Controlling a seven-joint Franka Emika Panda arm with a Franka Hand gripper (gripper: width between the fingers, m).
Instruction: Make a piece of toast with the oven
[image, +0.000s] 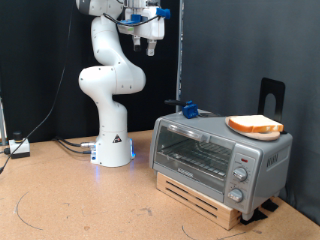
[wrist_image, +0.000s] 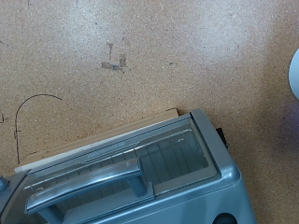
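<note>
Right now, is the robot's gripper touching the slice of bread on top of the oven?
Apart. The exterior view shows the gripper high near the picture's top, with open air between it and the piece of toast lying on the oven.

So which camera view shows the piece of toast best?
The exterior view. There the piece of toast lies on a plate on top of the oven, fully visible. The wrist view shows only the oven's glass door and handle from above, no toast. The tool hangs high above, apart.

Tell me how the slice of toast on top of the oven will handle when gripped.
The toast looks thin and flat, so probably light and fairly stiff. Its crust may crumble under a hard pinch. It lies on a plate on the oven, so it could slide if pushed.
</note>
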